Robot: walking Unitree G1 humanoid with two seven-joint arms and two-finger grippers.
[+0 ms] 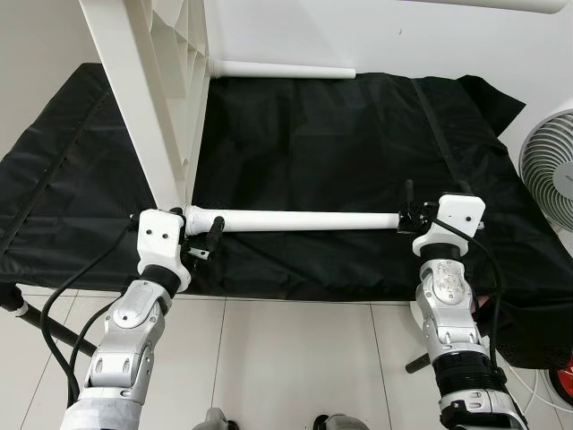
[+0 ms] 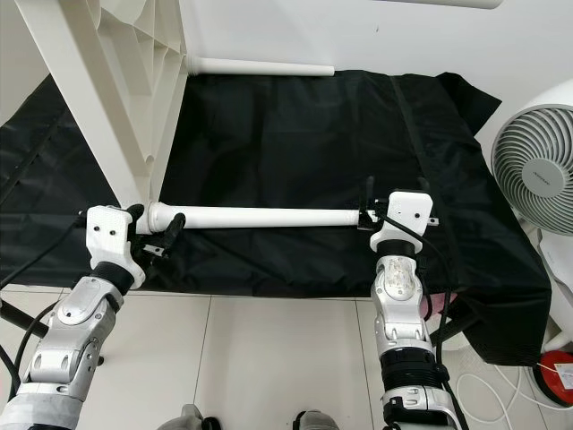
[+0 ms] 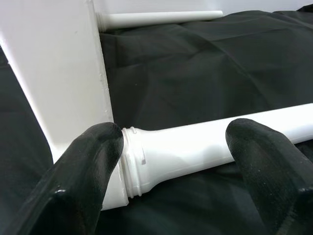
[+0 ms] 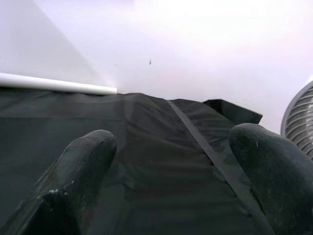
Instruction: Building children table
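Observation:
The white table top [image 1: 152, 98] stands on its edge at the left, on a black cloth [image 1: 340, 143]. A white round leg [image 1: 304, 219] sticks out of its near corner and runs level to the right. My left gripper [image 1: 204, 240] is at the leg's collar by the table top. In the left wrist view its fingers [image 3: 98, 161] stand open, spaced along the leg [image 3: 205, 147]. My right gripper [image 1: 409, 213] is at the leg's free end, open, with only cloth [image 4: 166, 147] seen between its fingers. A second leg [image 1: 282, 69] juts from the far corner.
The cloth covers a low platform that ends just before my arms; pale floor tiles [image 1: 295, 358] lie below. A white fan [image 1: 555, 175] stands at the right, with a red object [image 1: 564, 385] and cables near it on the floor. A white wall closes the back.

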